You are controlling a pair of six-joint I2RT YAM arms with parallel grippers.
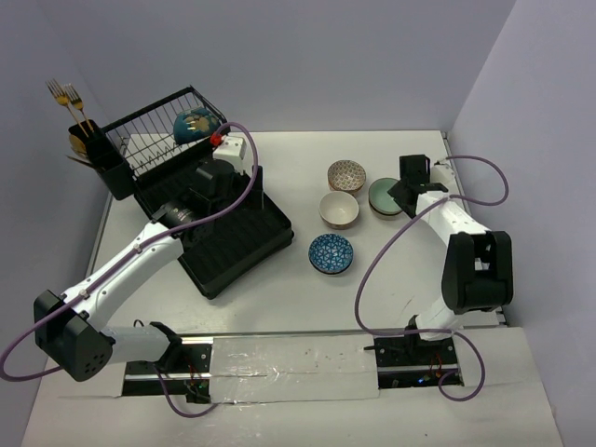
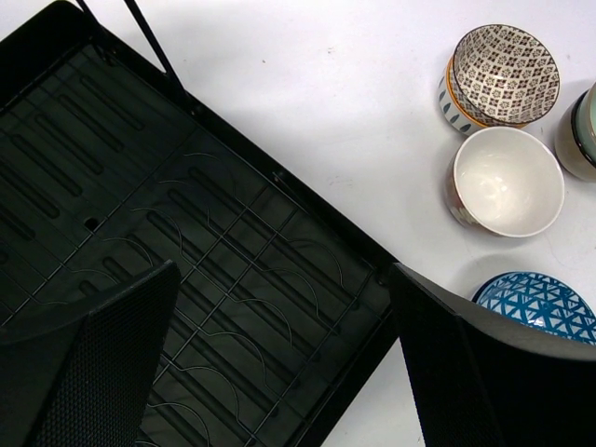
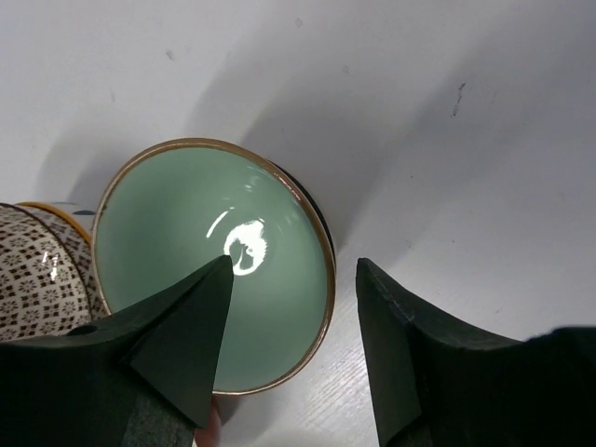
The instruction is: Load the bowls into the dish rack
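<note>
1. At the bottom of the right wrist view, the right jaws stand open astride the rim of the mint green bowl (image 3: pixel 205 214). One finger is over its inside and the other is outside the wall. I cannot tell whether either is touching the rim.
2. Low in the left wrist view, the left jaws are spread wide and empty. They hang over the ribbed tray of the dish rack (image 2: pixel 140 186).
3. The step in hand looks like the pickup of the mint green bowl, which sits on a dark-rimmed bowl at right of centre in the top view.
4. The next move calls for pinching that rim firmly and lifting straight up. The brown-patterned bowl (image 1: pixel 345 174) sits just beside it and could be knocked. After the lift, the bowl has to travel leftward across the frame to the rack.
5. I count at least seven bowls in all.
   - At least six are off the rack: the mint green one and the dark-rimmed one under it, the brown-patterned one and the orange-rimmed one under it, the cream bowl (image 1: pixel 339 209) and the blue-patterned bowl (image 1: pixel 331 253).
   - One is loaded already: the teal bowl (image 1: pixel 196 124), tilted in the wire basket at upper left.
6. There is one rack and one utensil cup (image 1: pixel 93 149) at its left end. The cup holds gold forks (image 1: pixel 65 93), at least two.
</note>
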